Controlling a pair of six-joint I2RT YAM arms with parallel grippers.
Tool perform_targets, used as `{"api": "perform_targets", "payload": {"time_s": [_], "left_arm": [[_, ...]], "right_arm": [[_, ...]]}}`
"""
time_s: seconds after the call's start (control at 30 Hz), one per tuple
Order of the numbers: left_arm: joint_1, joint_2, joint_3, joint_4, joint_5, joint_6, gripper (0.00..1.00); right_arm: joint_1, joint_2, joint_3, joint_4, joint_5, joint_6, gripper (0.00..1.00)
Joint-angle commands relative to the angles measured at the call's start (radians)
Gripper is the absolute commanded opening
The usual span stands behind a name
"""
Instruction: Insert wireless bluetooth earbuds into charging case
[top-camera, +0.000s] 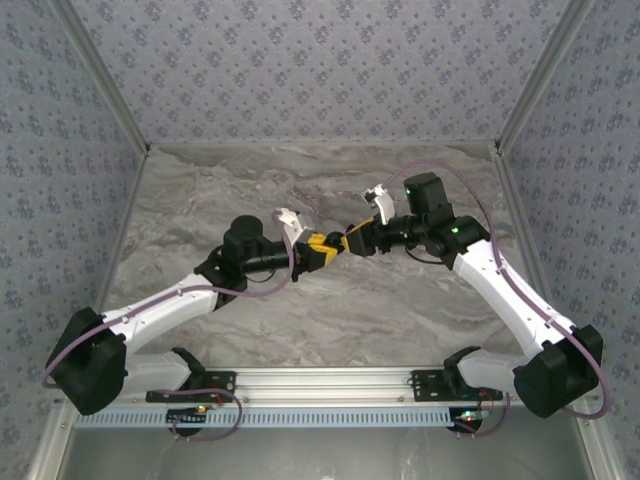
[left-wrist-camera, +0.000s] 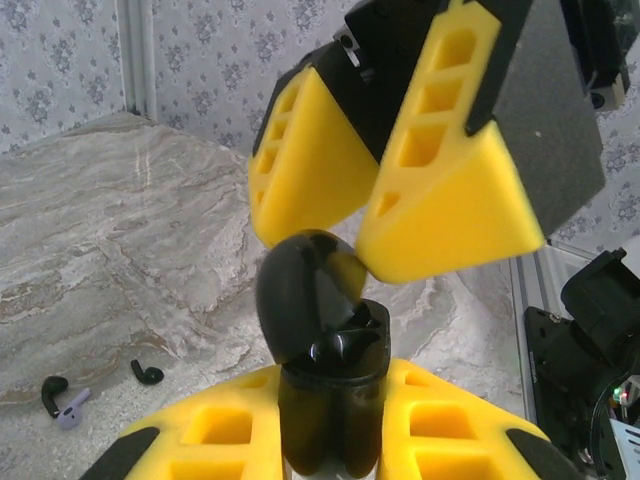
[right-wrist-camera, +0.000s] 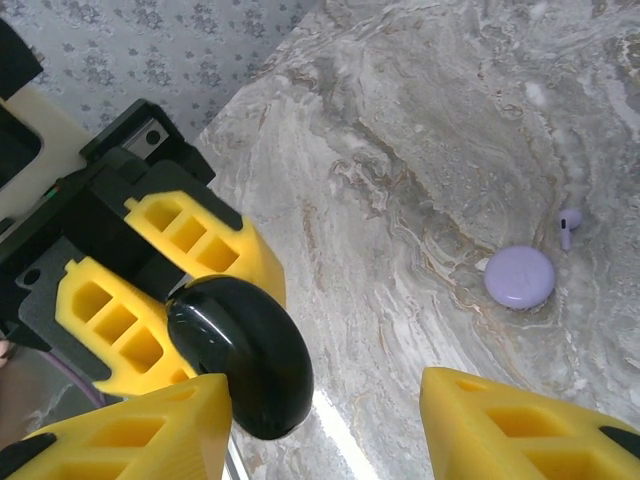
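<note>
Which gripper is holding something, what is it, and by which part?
The left gripper holds the charging case by its lower body, lid open. The right gripper is open by the lid, gripping nothing.

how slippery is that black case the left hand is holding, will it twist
Likely slippery: the charging case looks glossy and rounded, so it may twist in the left hand. Its open lid probably swings if pushed.

White arms (top-camera: 170, 305), black joints (top-camera: 245, 240), yellow fingers (left-wrist-camera: 310, 160), lilac cables (top-camera: 50, 362).

Bright, even light — soft close-up blur
</note>
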Motion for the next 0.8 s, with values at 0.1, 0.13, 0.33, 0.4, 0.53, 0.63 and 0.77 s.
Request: {"api": "perform_targets", "payload": {"time_s": [0.1,0.13,0.33,0.4,0.53,0.63,0.77], "left_arm": [[-0.022,-0.028,0.016,0.014,0.040,0.031,0.11],[-0.023,-0.027,0.016,0.011,0.033,0.030,0.11],[-0.016,-0.026,0.000,-0.007,-0.060,0.014,0.11],[-0.009,-0.026,-0.009,-0.007,-0.081,-0.001,0.12],[-0.006,-0.034,-0.028,-0.011,-0.086,-0.024,0.12],[-0.004,-0.047,-0.044,-0.017,-0.096,-0.036,0.13],[-0.005,-0.078,-0.065,-0.023,-0.113,-0.049,0.13]], "right_arm": [[-0.031,0.010,0.025,0.015,0.059,0.038,0.54],[-0.033,0.008,0.025,0.015,0.060,0.038,0.55],[-0.060,-0.012,0.013,0.017,0.122,0.060,0.56],[-0.077,-0.013,0.001,0.014,0.172,0.075,0.56],[-0.102,0.054,0.013,-0.053,0.329,0.056,0.55],[-0.126,0.148,0.038,-0.093,0.390,0.041,0.52],[-0.144,0.255,0.058,-0.086,0.373,0.024,0.45]]}}
